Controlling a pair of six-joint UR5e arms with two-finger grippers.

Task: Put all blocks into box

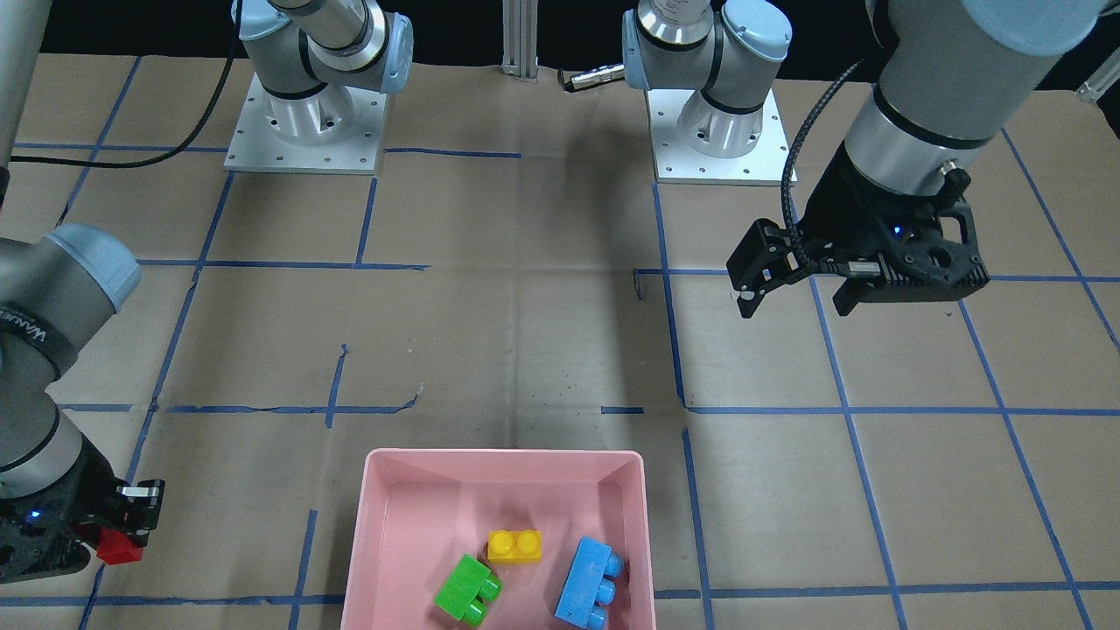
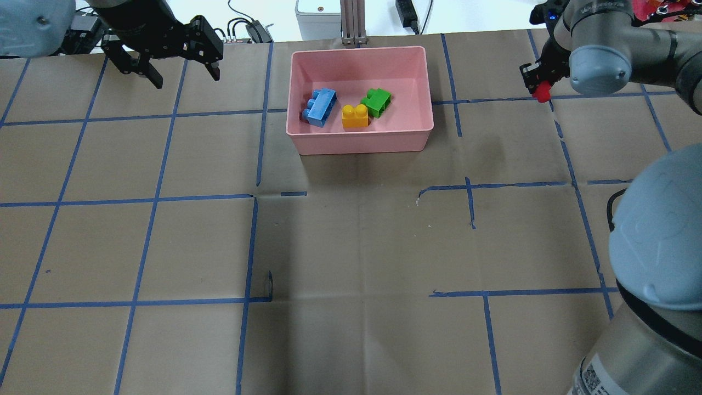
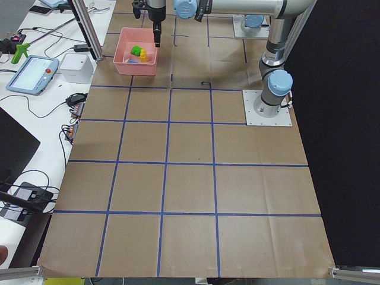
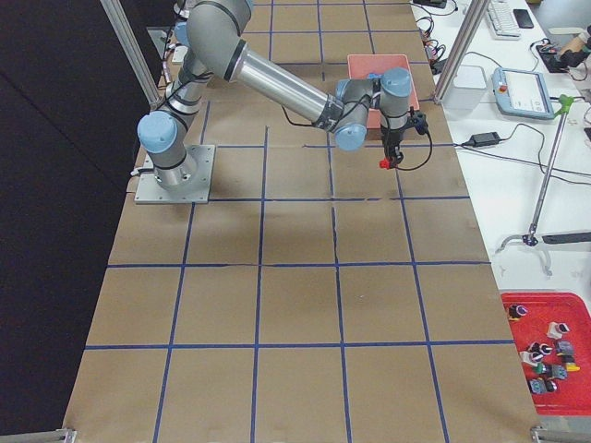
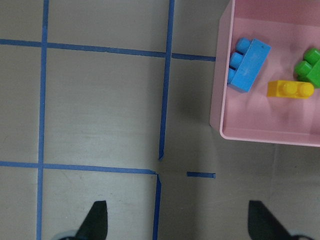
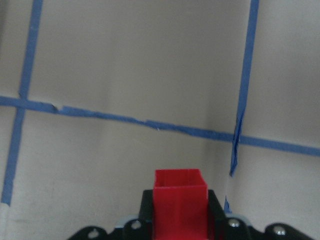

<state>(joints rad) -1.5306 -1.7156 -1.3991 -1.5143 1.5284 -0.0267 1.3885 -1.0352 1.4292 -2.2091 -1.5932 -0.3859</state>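
The pink box stands at the far middle of the table; it also shows in the front view and the left wrist view. In it lie the light blue block, the yellow block and the green block. My right gripper is shut on the small red block, held above the table well to the right of the box; the red block also shows in the front view and the right wrist view. My left gripper is open and empty, left of the box.
Brown paper with blue tape grid lines covers the table. The arm bases stand at the robot's side. A white device and cables lie beyond the table's far edge behind the box.
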